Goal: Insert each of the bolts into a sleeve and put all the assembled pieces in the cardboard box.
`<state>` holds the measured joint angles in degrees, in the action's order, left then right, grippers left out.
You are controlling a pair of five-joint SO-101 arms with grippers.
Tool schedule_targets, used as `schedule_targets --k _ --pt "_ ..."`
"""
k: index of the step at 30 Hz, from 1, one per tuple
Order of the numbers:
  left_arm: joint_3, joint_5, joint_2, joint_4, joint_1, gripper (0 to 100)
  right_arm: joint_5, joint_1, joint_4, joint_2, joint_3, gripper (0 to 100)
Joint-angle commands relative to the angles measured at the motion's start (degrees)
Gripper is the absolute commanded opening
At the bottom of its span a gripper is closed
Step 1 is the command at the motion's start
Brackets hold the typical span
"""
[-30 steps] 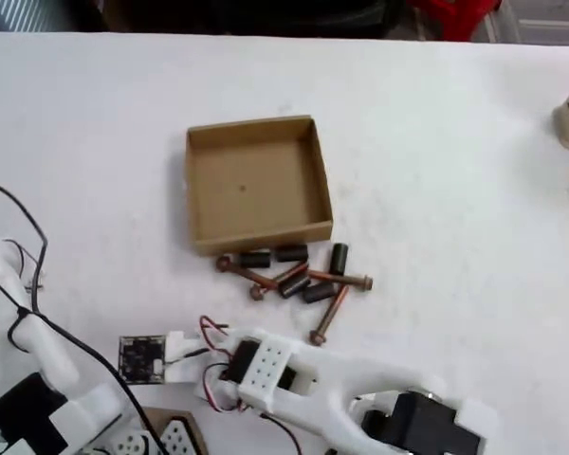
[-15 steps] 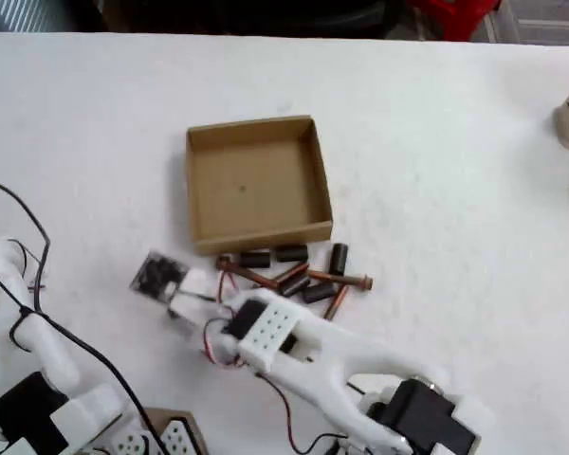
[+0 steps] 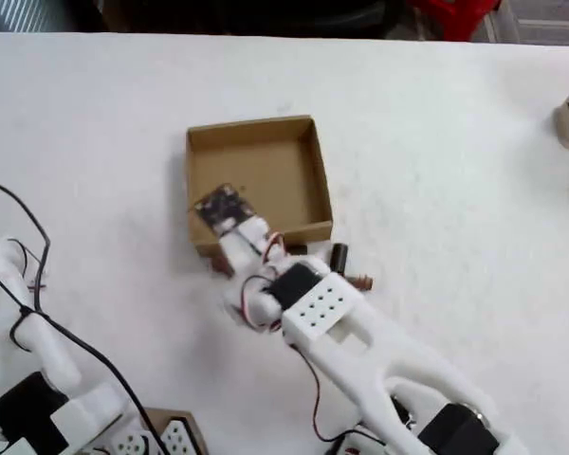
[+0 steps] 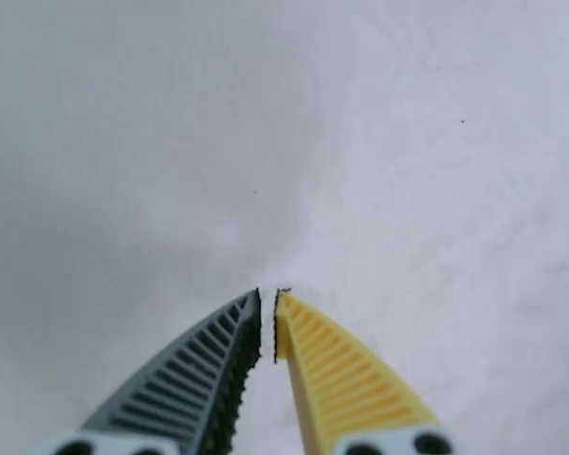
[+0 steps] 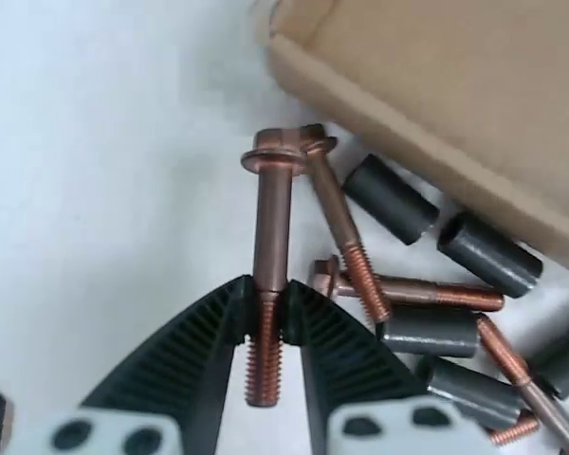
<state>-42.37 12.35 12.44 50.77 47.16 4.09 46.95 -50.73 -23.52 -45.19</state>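
While my right claw (image 5: 266, 327) clenches one bolt (image 5: 271, 227) by its threads | left claw (image 4: 267, 327) closed on nothing over the bench (image 4: 408, 142) | cardboard box (image 3: 275, 180) mid-frame, nothing seen inside | sleeves (image 5: 391, 199), other bolts (image 5: 427, 292) loose just below it | none assembled yet.

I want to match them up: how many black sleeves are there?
5 sleeves: two by the cardboard box wall, three among the bolts. Some may be hidden.

The bolt (image 5: 271, 237) is coppery metal with a soft sheen and a threaded shank. The sleeves (image 5: 391, 199) look dark, smooth and matt. The box (image 3: 321, 180) is plain matt cardboard. The table (image 3: 436, 142) is white and finely grained. The right hand (image 5: 267, 289) is black ribbed plastic, the left hand (image 4: 267, 299) grey and yellow.
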Motion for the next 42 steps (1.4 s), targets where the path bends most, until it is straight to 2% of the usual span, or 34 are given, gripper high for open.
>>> schedule_targets --k 1,4,9,14,21,24,28,31,35,42 --pt "-0.3 0.5 -0.1 -1.2 -2.3 6 5.5 -1.6 2.8 -2.7 -0.1 1.7" --pt "-1.8 0.2 0.0 -4.5 -2.6 6 8.3 -1.3 4.7 -2.7 -1.5 1.8" --pt "-2.5 0.2 0.1 -5.3 -2.6 6 8.1 2.4 6.0 -2.7 -3.4 1.8" --pt "-2.5 0.2 0.1 -5.3 -2.6 6 2.5 6.8 6.5 -2.7 -5.5 1.8" --pt "-2.5 0.2 0.0 -5.3 -3.2 6 2.2 6.4 10.5 -0.5 -6.4 1.9" --pt "-2.5 0.2 0.0 -5.3 -3.2 6 2.2 6.5 12.0 4.8 -5.4 7.2" --pt "-2.5 0.2 0.0 -5.3 -3.2 6 2.4 6.5 8.0 12.0 -0.1 17.3" --pt "-2.5 0.2 0.0 -5.3 -3.2 6 2.1 6.4 1.9 14.1 4.3 17.4" --pt "-2.5 0.1 0.0 -5.3 -3.2 6 2.1 2.3 -3.9 10.9 7.4 16.6" --pt "-2.5 0.1 0.0 -5.2 -3.2 6 2.5 -13.7 -6.0 -2.0 7.6 16.6"
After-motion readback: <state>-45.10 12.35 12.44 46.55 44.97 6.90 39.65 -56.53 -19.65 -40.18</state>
